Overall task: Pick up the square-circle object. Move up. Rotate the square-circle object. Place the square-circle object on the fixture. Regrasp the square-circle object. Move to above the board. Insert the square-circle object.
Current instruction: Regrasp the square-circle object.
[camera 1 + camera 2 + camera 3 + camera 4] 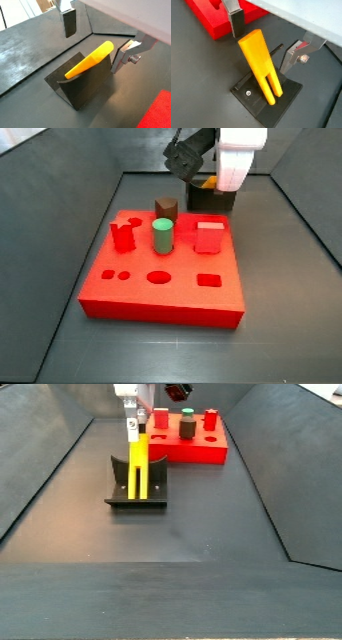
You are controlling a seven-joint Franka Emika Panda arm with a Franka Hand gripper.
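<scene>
The square-circle object (258, 57) is a slim yellow-orange peg with a slotted lower end. It leans upright in the fixture (264, 102), and a side view shows the peg (138, 464) standing on the dark fixture (136, 492). My gripper (261, 51) is open, and its silver fingers (236, 22) stand on either side of the peg's upper end with a gap on each side. In a wrist view the peg (90, 62) rests against the fixture (83, 87). The red board (160, 278) lies in front of the gripper (201, 173). The board (187, 446) is beside the fixture.
On the board stand a green cylinder (162, 235), a brown peg (166, 208) and two red pegs (123, 235) (210, 236). Shaped holes (159, 277) are cut into its front part. Dark sloping walls (54, 464) enclose the floor.
</scene>
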